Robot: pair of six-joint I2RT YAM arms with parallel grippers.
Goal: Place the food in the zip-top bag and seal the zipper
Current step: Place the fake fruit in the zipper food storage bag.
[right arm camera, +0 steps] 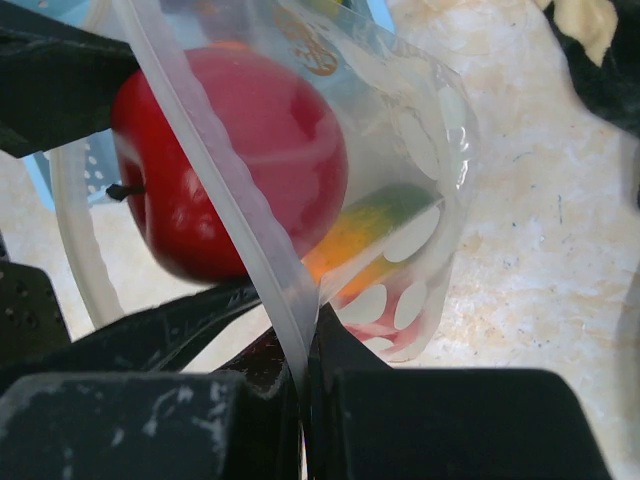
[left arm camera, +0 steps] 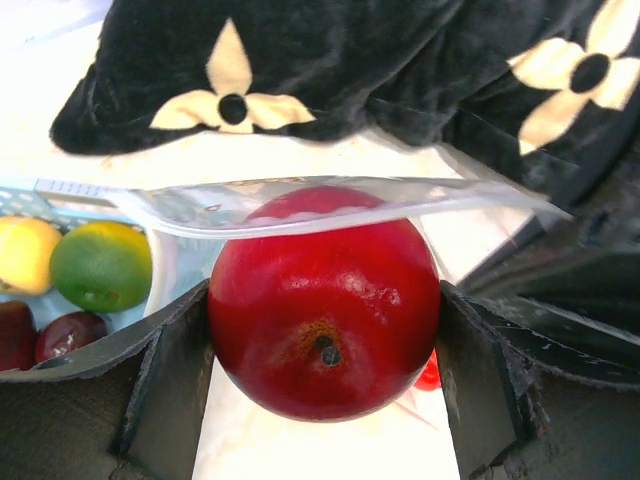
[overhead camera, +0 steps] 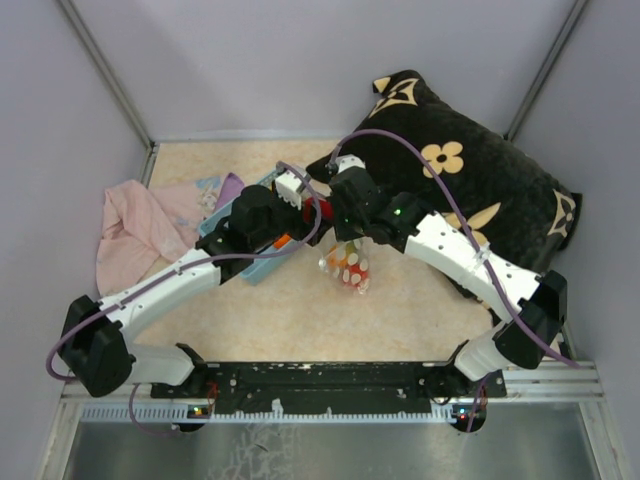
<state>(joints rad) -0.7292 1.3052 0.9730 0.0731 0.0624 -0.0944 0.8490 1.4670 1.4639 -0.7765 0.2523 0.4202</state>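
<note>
My left gripper (left arm camera: 325, 350) is shut on a glossy red apple (left arm camera: 325, 305), held at the mouth of the clear dotted zip-top bag (right arm camera: 400, 200). The bag's zipper strip (left arm camera: 330, 205) runs across just over the apple. My right gripper (right arm camera: 305, 385) is shut on the bag's zipper edge (right arm camera: 240, 220) and holds the bag up off the table. Orange, green and red food shows inside the bag (overhead camera: 347, 266). In the left wrist view a yellow fruit (left arm camera: 25, 255), a green fruit (left arm camera: 100, 265) and dark purple pieces (left arm camera: 65, 335) lie in the light-blue basket (left arm camera: 160, 270).
A black cushion with cream flowers (overhead camera: 470, 170) lies at the back right, close behind the grippers. A pink cloth (overhead camera: 140, 225) lies at the left beside the basket (overhead camera: 262, 270). Grey walls close in the table on three sides.
</note>
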